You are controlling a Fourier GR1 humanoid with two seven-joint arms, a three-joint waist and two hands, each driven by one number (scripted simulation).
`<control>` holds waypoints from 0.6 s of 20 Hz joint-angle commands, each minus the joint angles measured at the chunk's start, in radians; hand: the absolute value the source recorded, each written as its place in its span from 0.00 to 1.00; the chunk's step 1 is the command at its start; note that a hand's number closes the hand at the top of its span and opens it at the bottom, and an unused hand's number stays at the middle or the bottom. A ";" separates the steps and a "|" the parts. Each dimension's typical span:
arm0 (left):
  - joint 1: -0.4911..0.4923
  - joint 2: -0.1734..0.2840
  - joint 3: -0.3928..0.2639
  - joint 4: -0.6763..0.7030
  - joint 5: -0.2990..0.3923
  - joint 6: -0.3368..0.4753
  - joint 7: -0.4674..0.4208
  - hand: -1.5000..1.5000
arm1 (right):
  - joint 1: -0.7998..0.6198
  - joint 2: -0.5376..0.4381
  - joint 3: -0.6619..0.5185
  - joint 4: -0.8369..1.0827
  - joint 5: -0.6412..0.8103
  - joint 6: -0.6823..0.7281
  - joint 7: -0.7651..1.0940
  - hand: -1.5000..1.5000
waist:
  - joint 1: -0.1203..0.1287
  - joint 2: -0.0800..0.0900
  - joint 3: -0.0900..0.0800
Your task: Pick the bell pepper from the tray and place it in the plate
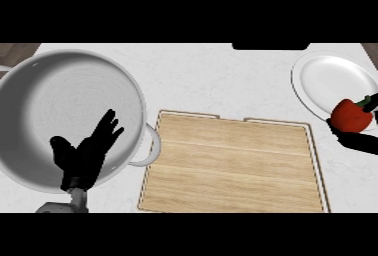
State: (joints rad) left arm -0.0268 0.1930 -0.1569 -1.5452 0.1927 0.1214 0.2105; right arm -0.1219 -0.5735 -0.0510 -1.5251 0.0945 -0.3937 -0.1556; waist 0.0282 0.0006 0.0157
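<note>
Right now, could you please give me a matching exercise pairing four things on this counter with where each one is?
Things:
1. pepper
2. plate
3. tray
4. pot

Places:
A. far left, under the open left hand
B. middle, nothing on it
C. held by the right hand at the right edge, over the plate's near rim
D. upper right, white

Pairs: 1-C, 2-D, 3-B, 4-A

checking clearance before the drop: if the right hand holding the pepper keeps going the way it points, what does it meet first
Most likely the white plate: the right hand, curled round the bell pepper, points up-left at its rim. Height above it is unclear.
</note>
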 commanded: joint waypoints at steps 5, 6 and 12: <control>0.008 -0.006 0.012 0.107 0.016 -0.033 0.010 0.50 | -0.277 -0.015 -0.124 0.501 -0.053 0.062 -0.241 1.00 | 0.025 0.020 -0.012; 0.037 -0.006 -0.013 0.086 -0.007 -0.032 -0.006 0.50 | -0.312 -0.044 -0.141 0.567 -0.056 0.087 -0.245 1.00 | 0.032 0.020 -0.012; 0.024 -0.025 -0.029 0.075 -0.013 -0.027 0.011 0.50 | -0.443 -0.054 -0.182 0.834 -0.041 0.104 -0.423 1.00 | 0.048 0.028 -0.010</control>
State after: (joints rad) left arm -0.0523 0.1793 -0.1611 -1.5332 0.1892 0.0970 0.2008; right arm -0.4961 -0.6288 -0.2037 -0.8569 0.0511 -0.2981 -0.4654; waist 0.0657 0.0125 0.0157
